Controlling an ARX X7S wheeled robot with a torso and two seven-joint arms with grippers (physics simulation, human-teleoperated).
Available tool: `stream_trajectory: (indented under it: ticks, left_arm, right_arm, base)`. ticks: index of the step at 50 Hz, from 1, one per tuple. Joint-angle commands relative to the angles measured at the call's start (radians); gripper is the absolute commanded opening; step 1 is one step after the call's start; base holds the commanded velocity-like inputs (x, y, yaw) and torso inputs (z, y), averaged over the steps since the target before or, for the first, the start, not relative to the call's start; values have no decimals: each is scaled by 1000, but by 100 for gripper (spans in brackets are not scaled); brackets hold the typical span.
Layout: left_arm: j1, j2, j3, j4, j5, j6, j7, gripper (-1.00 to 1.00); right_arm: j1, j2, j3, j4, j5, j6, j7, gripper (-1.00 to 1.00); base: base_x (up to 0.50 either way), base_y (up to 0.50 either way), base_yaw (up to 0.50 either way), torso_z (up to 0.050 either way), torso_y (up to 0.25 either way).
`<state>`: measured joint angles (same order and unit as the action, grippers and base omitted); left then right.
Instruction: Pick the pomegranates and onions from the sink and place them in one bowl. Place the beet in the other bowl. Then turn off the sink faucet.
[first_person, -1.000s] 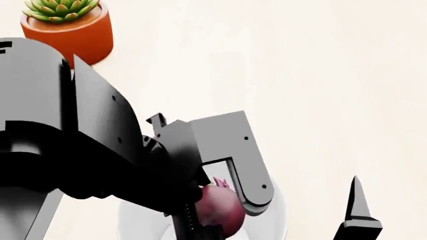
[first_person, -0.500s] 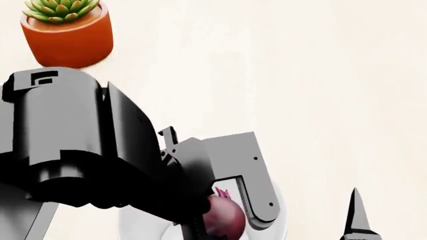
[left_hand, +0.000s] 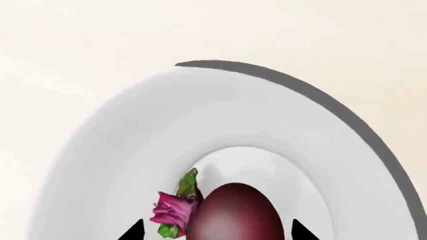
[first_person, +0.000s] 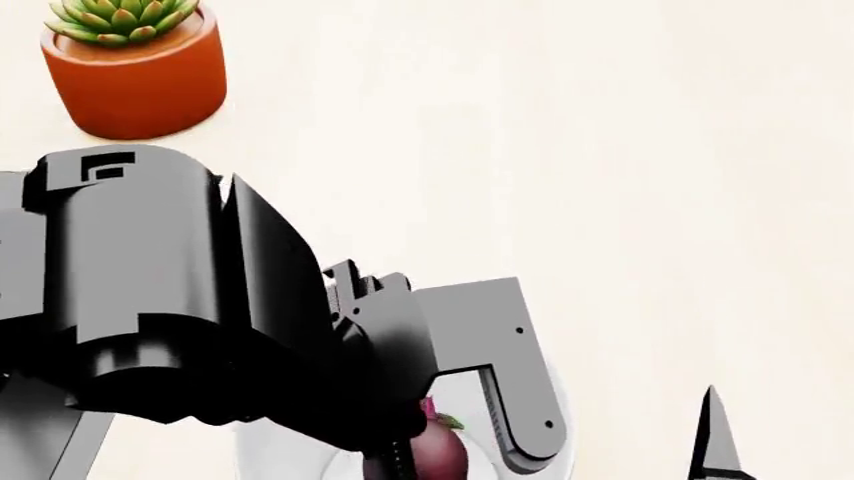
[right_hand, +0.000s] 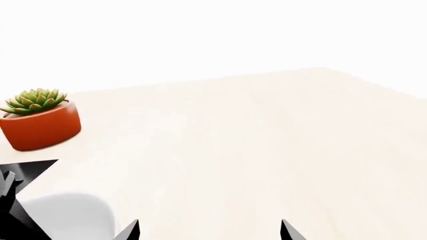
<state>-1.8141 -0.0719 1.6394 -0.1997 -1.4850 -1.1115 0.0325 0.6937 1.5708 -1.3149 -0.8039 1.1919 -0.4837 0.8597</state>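
Lower now than a moment ago, the left gripper (left_hand: 215, 231) has carried the beet (left_hand: 233, 212) down into the white bowl (left_hand: 120, 150). Its two fingers are open around the beet between them. Off to the side, the right gripper (right_hand: 209, 231) holds nothing, fingers spread apart.

Bright, even light is washing over all three views, leaving the pale tabletop (first_person: 641, 180) nearly shadowless. In the right wrist view the background is blowing out to pure white above the tabletop's far edge. The white bowl (left_hand: 120, 150) is showing soft grey shading along its rim. The beet (left_hand: 237, 212) is looking slightly blurred. The renders are staying sharp elsewhere, without edge distortion.
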Motion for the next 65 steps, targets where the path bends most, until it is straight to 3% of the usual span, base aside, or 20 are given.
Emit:
stream_trajectory:
  ticks: [1, 10, 20, 26, 30, 34, 38, 45, 51, 53, 55, 65]
  left_arm:
    - [-19, -12, -38, 18, -66, -21, 17, 100]
    - [-67, -43, -81, 90, -114, -32, -16, 100]
    - [-150, -70, -132, 77, -141, -42, 29, 100]
    - [-164, -103, -137, 68, -115, -27, 52, 100]
    - [-143, -195, -185, 85, -151, 18, -21, 100]
    - [-91, -303, -251, 141, -266, 75, -169, 100]
    - [20, -452, -335, 289, -364, 227, -362, 100]
    - [167, -594, -423, 337, -205, 493, -453, 100]
    - [304, -626, -436, 407, 2, 689, -577, 100]
    - [365, -644, -470, 425, -47, 756, -610, 100]
    - [417, -663, -466, 484, 43, 815, -674, 100]
    - [591, -747, -414, 599, 227, 902, -843, 100]
  right_arm:
    - [4, 0, 16, -15, -2, 15, 2, 100]
    - [0, 0, 14, -3, 0, 6, -13, 100]
    - [14, 0, 31, -13, 12, 28, -8, 100]
    - [74, 0, 92, -34, 71, 121, -17, 100]
    - [133, 0, 153, -38, 141, 226, -43, 100]
    - [199, 0, 219, -51, 221, 321, -45, 100]
    - [245, 0, 267, -52, 291, 410, -50, 100]
    - [390, 0, 416, -49, 446, 600, -64, 100]
    - [395, 0, 424, -24, 452, 618, -103, 100]
    - [397, -1, 428, -18, 450, 623, -114, 100]
    - [407, -4, 439, -16, 455, 648, -114, 100]
    - [344, 0, 383, -17, 383, 566, -96, 100]
  base:
    - [0, 0, 0, 0, 0]
    - [0, 0, 0, 0, 0]
    - [0, 0, 0, 0, 0]
    - [0, 0, 0, 0, 0]
    - [0, 0, 0, 0, 0]
    - [0, 0, 0, 0, 0]
    - [0, 0, 0, 0, 0]
    - [0, 0, 0, 0, 0]
    - [0, 0, 0, 0, 0]
    - [0, 0, 0, 0, 0]
    - [0, 0, 0, 0, 0]
    - [0, 0, 0, 0, 0]
